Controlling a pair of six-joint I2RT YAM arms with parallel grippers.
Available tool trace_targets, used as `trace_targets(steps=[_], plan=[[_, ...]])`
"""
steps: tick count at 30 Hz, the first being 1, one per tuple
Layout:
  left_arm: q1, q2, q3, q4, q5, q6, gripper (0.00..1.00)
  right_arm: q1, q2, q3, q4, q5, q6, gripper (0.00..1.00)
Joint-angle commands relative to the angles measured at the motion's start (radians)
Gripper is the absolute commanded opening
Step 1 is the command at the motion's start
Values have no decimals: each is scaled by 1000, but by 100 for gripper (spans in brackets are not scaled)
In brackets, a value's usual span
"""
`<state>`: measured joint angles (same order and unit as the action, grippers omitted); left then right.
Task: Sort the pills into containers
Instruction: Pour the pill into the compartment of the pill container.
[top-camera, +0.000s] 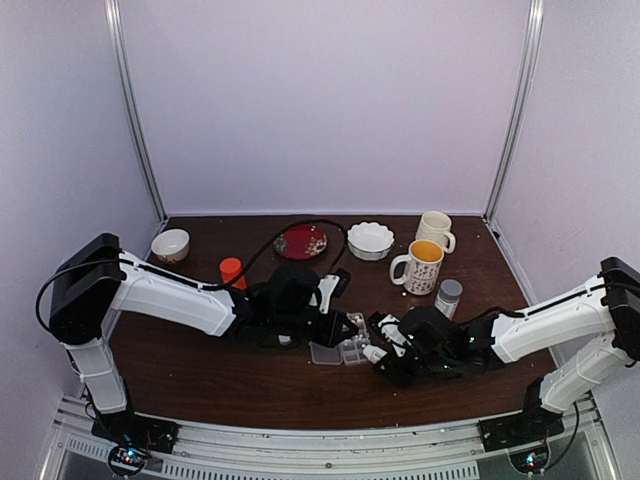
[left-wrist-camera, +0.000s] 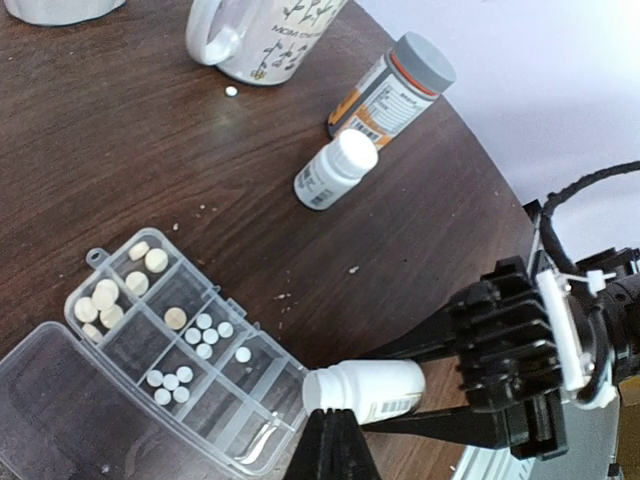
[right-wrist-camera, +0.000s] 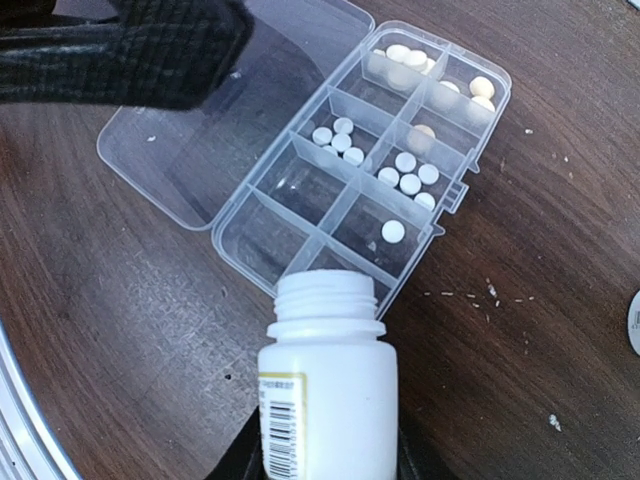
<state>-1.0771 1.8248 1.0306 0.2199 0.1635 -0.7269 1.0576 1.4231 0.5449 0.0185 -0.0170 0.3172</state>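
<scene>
The right gripper (right-wrist-camera: 325, 458) clamps an uncapped bottle (right-wrist-camera: 325, 390), its mouth just beside the box (right-wrist-camera: 300, 188). Pills (right-wrist-camera: 408, 172) lie in several cells (right-wrist-camera: 345, 140) of the box. The left gripper (left-wrist-camera: 332, 432), pinched closed, is by the box's lid.

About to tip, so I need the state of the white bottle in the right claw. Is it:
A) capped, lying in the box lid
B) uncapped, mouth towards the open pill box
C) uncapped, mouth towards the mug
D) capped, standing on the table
B: the right claw grips the white bottle, whose threaded neck shows no cap and points at the near end of the open pill box.
</scene>
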Motion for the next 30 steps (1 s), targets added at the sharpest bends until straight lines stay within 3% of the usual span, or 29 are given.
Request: trace_targets(steps=[1,4,12,25,30], plan=[[-5,-15,-24,175,93,-9,0,-5,-13,14,0,26,0,0],[-12,2,-22,219,120,-22,0,-5,19,51,-61,30,-16,0],[-27,63,-15,292,157,-82,0,-5,8,35,-26,21,-1,0],[-33,84,-10,254,126,-97,0,-5,1,23,-22,20,5,0],[-33,64,-51,342,108,-115,0,-5,34,55,-65,28,-14,0]])
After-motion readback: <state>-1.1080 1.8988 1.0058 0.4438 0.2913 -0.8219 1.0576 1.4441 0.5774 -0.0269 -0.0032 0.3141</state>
